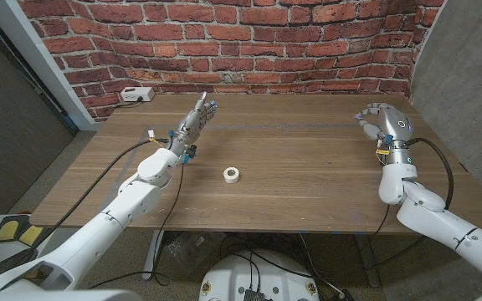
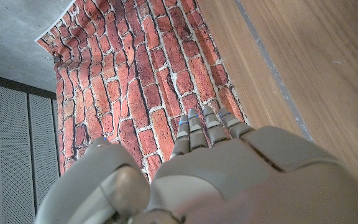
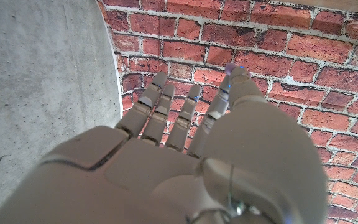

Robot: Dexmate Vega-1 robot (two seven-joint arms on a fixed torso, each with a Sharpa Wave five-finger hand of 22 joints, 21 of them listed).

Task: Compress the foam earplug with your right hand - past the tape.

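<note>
1. No foam earplug can be made out on the bench (image 1: 308,159); only a tape roll (image 1: 232,175) sits mid-bench.
2. A white box (image 1: 136,94) lies at the far edge below the brick wall (image 1: 224,42).
3. Left hand (image 1: 196,119) and right hand (image 1: 387,124) are raised, the left holding nothing, the right pinching a purple foam earplug.

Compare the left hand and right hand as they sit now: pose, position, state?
The grey left hand is stretched forward over the far-left part of the wooden table, fingers extended together; the grey right hand is at the table's far-right edge with fingers curved. The left hand is nearer the small white roll of tape than the right hand. The left hand holds nothing, the right hand holds a purple foam earplug, and both are apart from the tape.
</note>
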